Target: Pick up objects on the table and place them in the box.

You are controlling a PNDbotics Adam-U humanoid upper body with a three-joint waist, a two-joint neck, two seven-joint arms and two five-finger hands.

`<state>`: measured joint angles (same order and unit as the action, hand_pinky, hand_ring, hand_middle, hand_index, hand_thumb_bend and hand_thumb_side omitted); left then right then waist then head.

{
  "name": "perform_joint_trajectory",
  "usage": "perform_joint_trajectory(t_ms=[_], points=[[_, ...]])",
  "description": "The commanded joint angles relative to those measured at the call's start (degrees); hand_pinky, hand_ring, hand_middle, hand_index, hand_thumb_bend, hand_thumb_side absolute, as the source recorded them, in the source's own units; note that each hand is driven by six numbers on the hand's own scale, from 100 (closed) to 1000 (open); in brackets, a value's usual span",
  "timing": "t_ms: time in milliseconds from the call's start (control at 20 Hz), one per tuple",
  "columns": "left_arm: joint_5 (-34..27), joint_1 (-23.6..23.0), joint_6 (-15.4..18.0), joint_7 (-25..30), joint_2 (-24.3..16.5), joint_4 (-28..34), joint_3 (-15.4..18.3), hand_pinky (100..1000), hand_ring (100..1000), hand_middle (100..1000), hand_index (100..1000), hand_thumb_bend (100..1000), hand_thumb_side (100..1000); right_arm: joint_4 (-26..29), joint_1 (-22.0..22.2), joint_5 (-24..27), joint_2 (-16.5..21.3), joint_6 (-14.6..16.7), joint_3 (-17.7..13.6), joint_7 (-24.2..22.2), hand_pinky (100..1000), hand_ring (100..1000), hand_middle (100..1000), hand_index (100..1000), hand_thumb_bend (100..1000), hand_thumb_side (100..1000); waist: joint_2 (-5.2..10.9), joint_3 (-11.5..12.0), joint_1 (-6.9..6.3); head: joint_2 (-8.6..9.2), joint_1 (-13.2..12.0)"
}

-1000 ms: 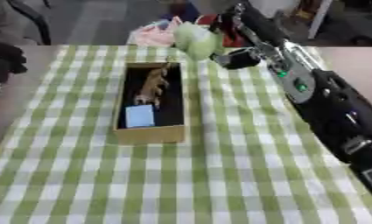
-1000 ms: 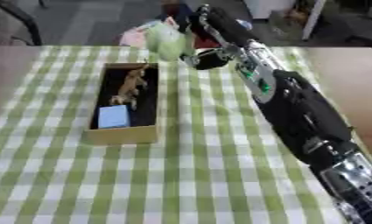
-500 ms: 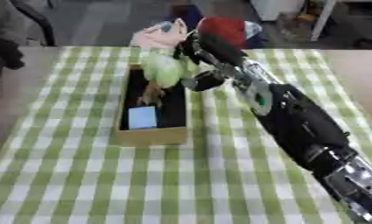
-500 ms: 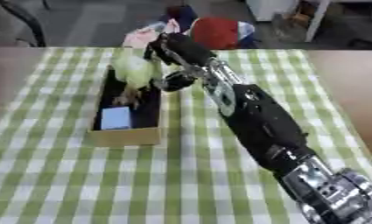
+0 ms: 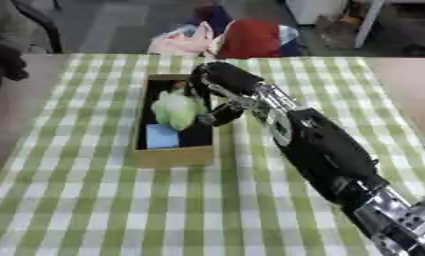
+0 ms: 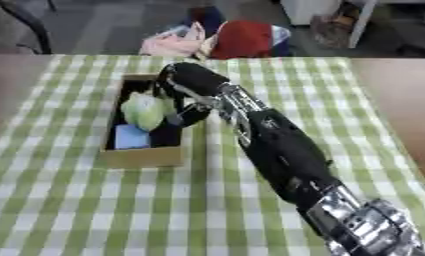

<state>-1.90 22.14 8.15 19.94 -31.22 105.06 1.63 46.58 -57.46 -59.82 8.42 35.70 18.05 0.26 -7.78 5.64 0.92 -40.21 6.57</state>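
Green-white checked cloth (image 5: 250,210) covering table. Right hand (image 5: 217,96) reaching over box (image 5: 170,155), fingers curling round pale green object (image 5: 176,109). Red and pink bundles (image 5: 217,39) lying beyond far edge.

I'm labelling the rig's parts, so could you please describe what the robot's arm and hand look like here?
Only the right arm shows. It is bulky and mostly black, with glossy rounded shells, a silver ringed joint near the lower corner, and a pale silver section with a small green mark along the forearm. The right hand is black too, with a rounded black wrist housing above it. No loose cables are visible.
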Motion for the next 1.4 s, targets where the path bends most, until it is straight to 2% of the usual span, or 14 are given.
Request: perform_joint_trajectory(t_ms=[50, 100, 250, 300, 450, 600, 750, 800, 1100, 1250, 1400], points=[[-0.2, 0.7, 0.0, 0.0, -1.0, 0.8, 0.4, 684, 644, 619, 753, 145, 632, 1.6, -1.2, -0.4, 1.1, 0.6, -0.1, -1.9, 669, 744, 618, 822, 473, 450, 0.73, -0.1, -0.18, 0.72, -0.3], [-0.2, 0.6, -0.1, -0.1, -1.0, 0.7, 0.5, 684, 644, 619, 753, 143, 634, 2.0, -1.3, -0.4, 1.5, 0.7, 0.0, -2.9, 698, 781, 708, 882, 497, 544, 0.74, -0.2, -0.16, 0.78, -0.4], [0.0, 0.2, -0.2, -0.4, -1.1, 0.5, 0.9, 684, 644, 619, 753, 144, 635, 4.7, -1.4, 1.5, 3.2, 1.1, 0.2, -6.0, 728, 817, 787, 920, 512, 568, 0.79, -0.6, -0.11, 0.78, -0.8], [0.0, 0.1, -0.2, -0.5, -1.1, 0.4, 1.0, 683, 644, 619, 752, 144, 634, 6.0, -1.3, 2.8, 4.0, 1.1, 0.3, -6.8, 734, 824, 802, 926, 491, 577, 0.82, -0.8, -0.10, 0.79, -1.0], [0.2, -0.5, -0.4, -1.2, -1.2, 0.1, 1.4, 683, 644, 618, 752, 144, 637, 10.7, -0.7, 8.5, 6.9, 0.0, 0.6, -9.0, 739, 833, 814, 931, 515, 543, 0.87, -1.4, -0.09, 0.81, -1.6], [0.4, -1.2, -0.6, -2.0, -1.2, -0.2, 2.0, 682, 644, 618, 751, 145, 642, 16.3, 0.7, 16.3, 10.5, -2.0, 0.8, -10.3, 732, 835, 792, 938, 516, 469, 0.89, -2.3, -0.15, 0.79, -2.3], [0.6, -2.0, -0.9, -3.0, -1.0, -0.6, 2.6, 681, 643, 616, 749, 142, 645, 22.7, 3.1, 27.3, 14.5, -6.0, 0.6, -11.0, 720, 834, 761, 943, 467, 400, 0.88, -3.1, -0.30, 0.82, -3.1], [0.6, -2.3, -1.0, -3.4, -1.0, -0.7, 2.8, 680, 643, 616, 749, 143, 647, 24.9, 4.0, 31.3, 15.9, -7.6, 0.5, -11.2, 712, 828, 745, 945, 418, 370, 0.88, -3.4, -0.35, 0.83, -3.3], [0.3, -3.4, -2.2, -6.4, -0.3, -1.6, 3.9, 679, 644, 616, 748, 147, 668, 39.7, 12.4, 54.3, 23.9, -17.7, -2.7, -11.9, 719, 849, 709, 955, 250, 327, 0.78, -4.7, -0.72, 0.91, -4.3], [-0.3, -4.1, -3.0, -8.6, 0.1, -2.0, 4.4, 677, 644, 615, 747, 147, 679, 46.1, 17.4, 62.8, 26.5, -21.7, -5.4, -10.2, 712, 849, 695, 954, 198, 317, 0.71, -5.3, -0.88, 0.89, -4.7], [-1.4, -4.7, -3.9, -11.3, 0.6, -2.4, 4.9, 677, 643, 615, 746, 144, 695, 51.3, 22.1, 68.1, 28.0, -24.5, -7.7, -8.1, 707, 846, 683, 955, 155, 332, 0.63, -5.7, -1.06, 0.82, -5.1]])
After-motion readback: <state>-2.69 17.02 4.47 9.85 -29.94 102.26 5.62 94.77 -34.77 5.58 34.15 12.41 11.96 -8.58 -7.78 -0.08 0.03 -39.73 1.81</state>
